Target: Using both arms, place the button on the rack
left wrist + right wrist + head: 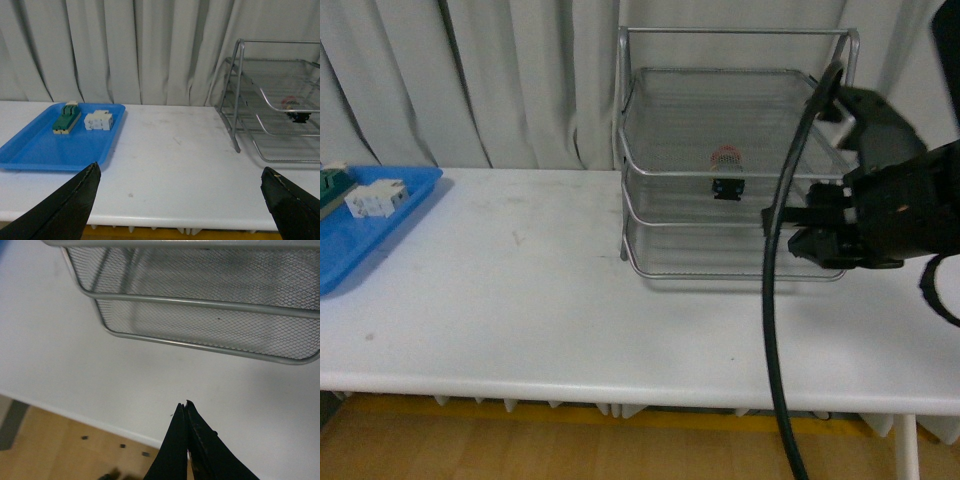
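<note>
The button [727, 172], red cap on a black body, sits on the middle tier of the silver wire rack [650, 130] at the back of the table. It also shows in the left wrist view [295, 110] inside the rack [239, 85]. My right arm [880, 210] hangs in front of the rack's right side. My right gripper [184, 407] is shut and empty, above the table in front of the rack's lowest tray [200, 325]. My left gripper [182, 182] is open and empty, high over the table's front edge, far from the rack.
A blue plastic tray [390, 215] at the table's left end holds a white block [375, 198] and a green-and-cream block [66, 119]. A black cable [775, 300] hangs from the right arm. White curtain stands behind. The table's front edge [620, 395] is near.
</note>
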Tool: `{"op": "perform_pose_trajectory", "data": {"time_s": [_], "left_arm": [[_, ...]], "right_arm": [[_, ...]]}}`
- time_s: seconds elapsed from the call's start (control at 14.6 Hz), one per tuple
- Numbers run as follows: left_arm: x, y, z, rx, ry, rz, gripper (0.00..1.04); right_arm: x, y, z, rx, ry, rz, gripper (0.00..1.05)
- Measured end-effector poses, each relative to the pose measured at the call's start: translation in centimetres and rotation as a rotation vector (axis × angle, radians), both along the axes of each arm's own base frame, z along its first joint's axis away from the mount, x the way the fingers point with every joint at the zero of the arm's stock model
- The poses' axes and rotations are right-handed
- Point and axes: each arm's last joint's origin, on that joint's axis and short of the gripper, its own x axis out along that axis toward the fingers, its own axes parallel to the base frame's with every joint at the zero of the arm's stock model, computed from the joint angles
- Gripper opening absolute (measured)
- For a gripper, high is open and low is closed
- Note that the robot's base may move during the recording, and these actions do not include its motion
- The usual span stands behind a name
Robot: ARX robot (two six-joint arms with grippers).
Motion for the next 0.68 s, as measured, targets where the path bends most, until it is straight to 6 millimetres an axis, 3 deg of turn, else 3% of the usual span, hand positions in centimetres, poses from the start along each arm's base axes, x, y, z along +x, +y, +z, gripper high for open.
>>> {"op": "perform_pose_trajectory", "data": {"time_s": [0.14,0.34,0.41,0.48,0.55,0.68], "left_arm": [[0.0,0.0,0.0,0.000,0.000,0.000,0.98],[0.0,0.0,0.0,0.000,0.000,0.000,0.98],[0.0,0.0,0.0,0.000,0.000,0.000,0.98],[0.0,0.0,0.0,0.000,0.000,0.000,0.98],[0.0,0.0,0.0,0.000,0.000,0.000,0.98],[0.0,0.0,0.0,0.000,0.000,0.000,0.98]], "right_arm": [[-3.0,-2.6,2.5,0.138,-0.050,-0.039,0.02],[-6.3,-9.1,5.9,0.244,-0.157,-0.231,0.02],[-7.2,-10.3,7.0,0.259,-0.190,-0.260,0.02],[-8.2,-11.1,8.3,0.262,-0.265,-0.273,0.02],[-9.5,-11.0,8.9,0.138,-0.532,-0.316,0.02],[-13.9,-9.9,8.4,-0.028,-0.701,-0.359,0.02]]}}
